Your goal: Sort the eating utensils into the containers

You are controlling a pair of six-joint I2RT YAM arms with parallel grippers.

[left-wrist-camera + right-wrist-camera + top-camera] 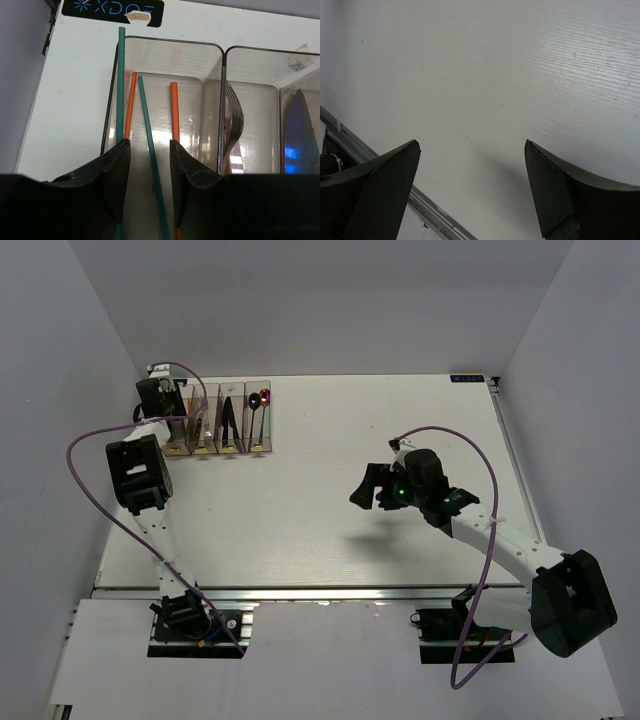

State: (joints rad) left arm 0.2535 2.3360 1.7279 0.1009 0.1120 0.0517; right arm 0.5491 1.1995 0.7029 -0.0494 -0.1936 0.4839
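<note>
The containers (271, 418) stand in a row at the table's back left. In the left wrist view the leftmost bin (170, 41) holds two green chopsticks (120, 75) and two orange chopsticks (174, 110). The bin beside it holds silver forks (234, 120), and the one after that holds dark blue knives (300, 125). The last bin holds a pink-red spoon (263, 397) and a black one. My left gripper (168, 400) (149, 170) is open over the leftmost bin; a green chopstick (147, 140) runs through the gap, touching neither finger. My right gripper (368, 492) (472, 145) is open and empty above bare table.
The white table (330, 530) has grey walls at the left, back and right. A metal rail (350, 137) runs along its near edge. A black label (112, 7) lies on the table behind the bins. No utensils show on the table outside the bins.
</note>
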